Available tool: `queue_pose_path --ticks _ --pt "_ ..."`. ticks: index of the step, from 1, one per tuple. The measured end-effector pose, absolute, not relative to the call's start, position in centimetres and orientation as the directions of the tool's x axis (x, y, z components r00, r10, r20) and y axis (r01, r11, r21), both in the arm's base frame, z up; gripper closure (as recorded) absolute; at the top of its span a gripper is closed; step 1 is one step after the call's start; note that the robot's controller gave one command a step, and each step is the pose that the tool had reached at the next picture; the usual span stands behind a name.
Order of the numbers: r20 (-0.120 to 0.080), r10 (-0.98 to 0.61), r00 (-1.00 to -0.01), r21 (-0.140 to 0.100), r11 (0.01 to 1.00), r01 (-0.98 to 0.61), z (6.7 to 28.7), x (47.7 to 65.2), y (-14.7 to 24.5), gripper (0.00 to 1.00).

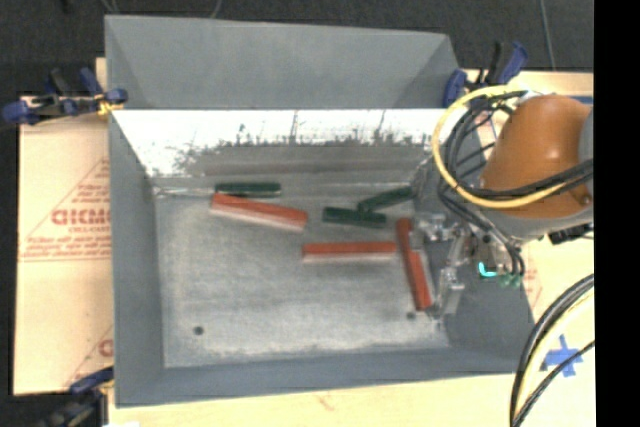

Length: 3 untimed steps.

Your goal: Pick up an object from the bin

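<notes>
Near the right wall of the bin (135,245) the gripper (446,283) hangs low, just beside a red stick (415,273) that lies along this wall. Whether the gripper is open or closed, I cannot tell. A second red stick (348,252) lies near the middle and a third red stick (258,212) toward the back left. Near the back edge lie a green stick (247,187) and another green piece (365,207).

Orange wrist cover (535,150), looped black-yellow cables (462,177), metal fittings.
</notes>
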State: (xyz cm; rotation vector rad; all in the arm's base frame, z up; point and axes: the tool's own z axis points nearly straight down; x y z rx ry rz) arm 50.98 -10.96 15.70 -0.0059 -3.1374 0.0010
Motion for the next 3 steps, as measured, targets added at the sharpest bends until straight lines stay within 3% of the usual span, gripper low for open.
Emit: queue_pose_path --ticks 1,2,3 --pt "-0.003 -0.129 -0.992 0.001 0.992 -0.129 7.2 57.1 -4.6 0.00" --pt "-0.005 -0.126 -0.992 -0.002 0.992 -0.126 7.5 57.1 -5.0 1.00" --pt "-0.013 -0.241 -0.971 -0.005 0.971 -0.241 22.6 59.1 -4.0 1.00"
